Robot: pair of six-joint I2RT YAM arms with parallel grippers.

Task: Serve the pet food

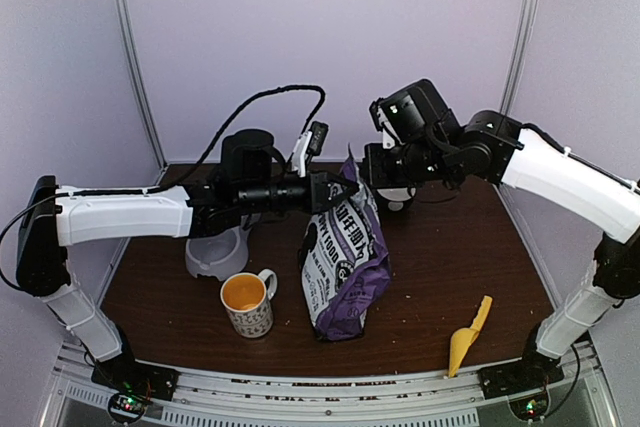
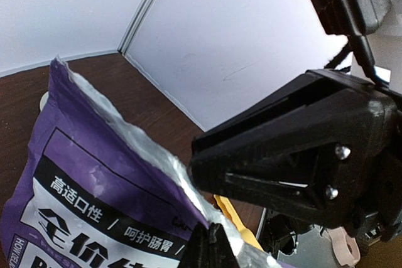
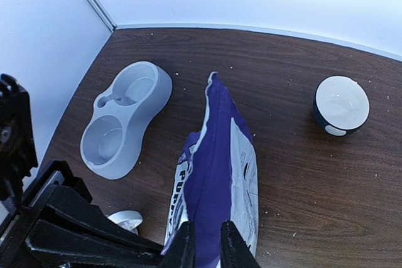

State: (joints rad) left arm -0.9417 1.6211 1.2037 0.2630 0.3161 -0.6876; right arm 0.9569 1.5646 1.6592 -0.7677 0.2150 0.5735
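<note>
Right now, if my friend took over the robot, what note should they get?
Left end effector: shut on the top edge of the bag.
Right end effector: slightly open and opening, at the bag's top but not gripping it.
Bag is mid-table. The grey double dish is to its left, both cups empty. The scoop lies front right.
Done: the left one grips the bag.
Still to do: open it and get food into the dish.

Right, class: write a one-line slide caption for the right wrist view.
Right gripper, slightly open, at the purple bag's top; grey twin bowl left, white bowl right.
</note>
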